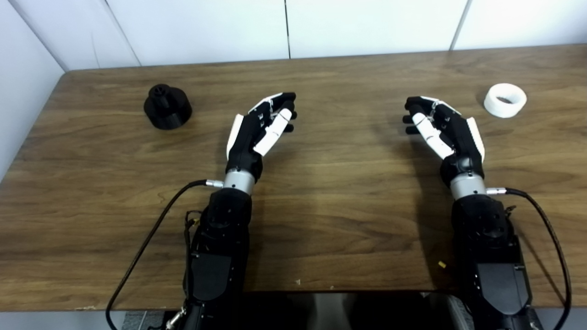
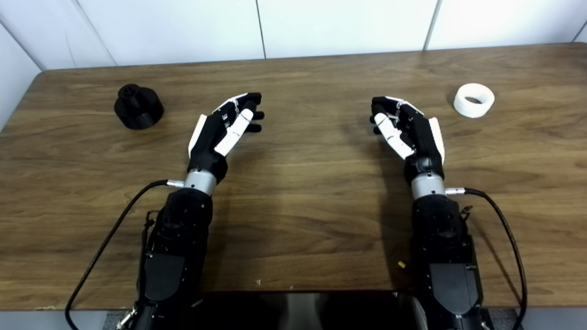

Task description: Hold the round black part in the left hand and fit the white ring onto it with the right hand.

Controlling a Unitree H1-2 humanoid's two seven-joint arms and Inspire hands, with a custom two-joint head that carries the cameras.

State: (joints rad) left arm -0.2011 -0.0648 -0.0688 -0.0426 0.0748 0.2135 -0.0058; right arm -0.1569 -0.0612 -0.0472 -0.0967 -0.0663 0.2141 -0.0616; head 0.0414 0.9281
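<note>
Two black-and-white robot hands hover palms inward over a dark brown wood-grain table (image 1: pixel 321 220), each reaching in from the near edge on a black forearm with a silver wrist collar and a black cable looping off to the side. The left hand (image 1: pixel 259 130) is empty, its fingers extended and loosely apart, the white-backed thumb lying across the palm side, and it points toward the far middle of the table. The right hand (image 1: pixel 442 128) mirrors it, likewise holding nothing with fingers stretched out and slightly separated. The round black plastic part (image 1: pixel 167 107), a squat cylinder with a narrower stub on top, stands upright on the table's far left, well apart from the left hand and to its outer side. The white plastic ring (image 1: pixel 505 100) lies flat with its hole facing up on the far right, beyond and to the outer side of the right hand, not touched by it. A pale panelled wall (image 1: pixel 284 27) runs behind the table's far edge
</note>
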